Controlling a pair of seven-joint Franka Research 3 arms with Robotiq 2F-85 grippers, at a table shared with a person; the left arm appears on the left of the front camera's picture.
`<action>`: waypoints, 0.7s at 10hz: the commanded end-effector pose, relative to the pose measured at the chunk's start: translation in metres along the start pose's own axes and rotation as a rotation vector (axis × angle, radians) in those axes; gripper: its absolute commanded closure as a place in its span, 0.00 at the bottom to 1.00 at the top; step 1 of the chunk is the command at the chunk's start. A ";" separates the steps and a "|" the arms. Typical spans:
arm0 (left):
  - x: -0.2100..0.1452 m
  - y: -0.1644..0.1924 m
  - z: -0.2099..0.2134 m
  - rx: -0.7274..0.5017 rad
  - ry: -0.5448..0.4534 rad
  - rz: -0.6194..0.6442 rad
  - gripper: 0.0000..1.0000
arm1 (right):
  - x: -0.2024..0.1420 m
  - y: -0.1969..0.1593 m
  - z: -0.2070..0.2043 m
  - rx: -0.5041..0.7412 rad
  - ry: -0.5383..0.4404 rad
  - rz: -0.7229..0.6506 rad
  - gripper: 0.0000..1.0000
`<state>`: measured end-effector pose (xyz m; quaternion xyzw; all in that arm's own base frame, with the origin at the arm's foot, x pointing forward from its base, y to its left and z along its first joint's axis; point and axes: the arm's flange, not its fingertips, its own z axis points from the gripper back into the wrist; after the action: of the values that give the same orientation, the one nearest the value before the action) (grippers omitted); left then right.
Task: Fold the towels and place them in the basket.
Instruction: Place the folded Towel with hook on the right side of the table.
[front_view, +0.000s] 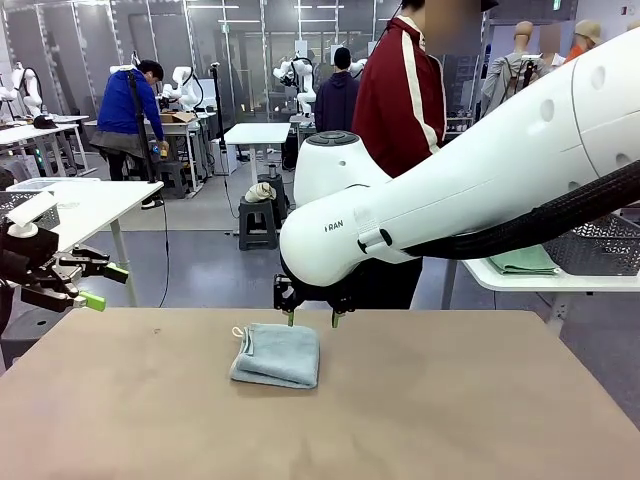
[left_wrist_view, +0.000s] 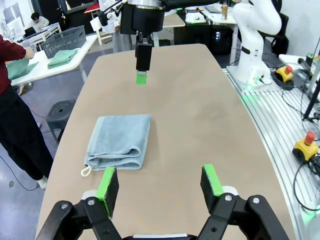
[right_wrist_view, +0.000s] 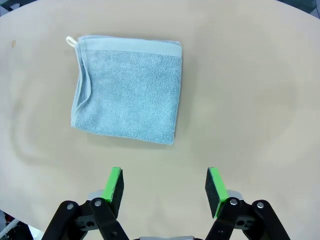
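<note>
Towel (front_view: 277, 355) folded on table (front_view: 480, 400), nothing held

The pale blue towel is seen lying flat on the table, a little left of middle and toward the far side. It is folded into a small squarish pad of several layers. A small hanging loop (right_wrist_view: 71, 40) sticks out at one corner. The right gripper (front_view: 312, 322) is held well above the table near the towel, its fingers (right_wrist_view: 115, 184) apart with nothing between them and the cloth not touched. The left gripper (front_view: 106, 286) is held at the table's left edge, well apart from the towel, fingers also apart and empty. A dark mesh basket (front_view: 600, 245) is seen on a side table (front_view: 505, 279) at the far right, well apart from the towel.

Handling, as judged: terry cloth, so soft, light and limp; not fragile, and not likely to slip against the green pads. No stiffness is to be expected. The pad is likely to sag or come unfolded if pinched by a single layer or by the loop. A pinch through all layers at a closed fold edge is advised. Alternatively, one pinch at each of two opposite edges, so the stack is kept together on the lift to the basket.
</note>
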<state>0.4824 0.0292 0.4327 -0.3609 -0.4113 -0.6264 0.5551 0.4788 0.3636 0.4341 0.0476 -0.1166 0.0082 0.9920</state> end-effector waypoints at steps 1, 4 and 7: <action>0.002 -0.003 0.000 0.003 -0.005 -0.003 0.16 | 0.003 0.002 0.001 -0.007 -0.002 0.005 0.17; 0.002 -0.003 0.000 0.003 -0.005 -0.003 0.16 | 0.000 0.000 0.000 0.000 0.000 0.000 0.17; 0.002 -0.003 0.000 0.003 -0.005 -0.003 0.16 | 0.011 0.003 -0.047 0.062 0.036 -0.059 0.17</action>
<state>0.4824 0.0292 0.4328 -0.3609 -0.4114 -0.6265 0.5550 0.4875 0.3672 0.4034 0.0608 -0.0966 -0.0049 0.9935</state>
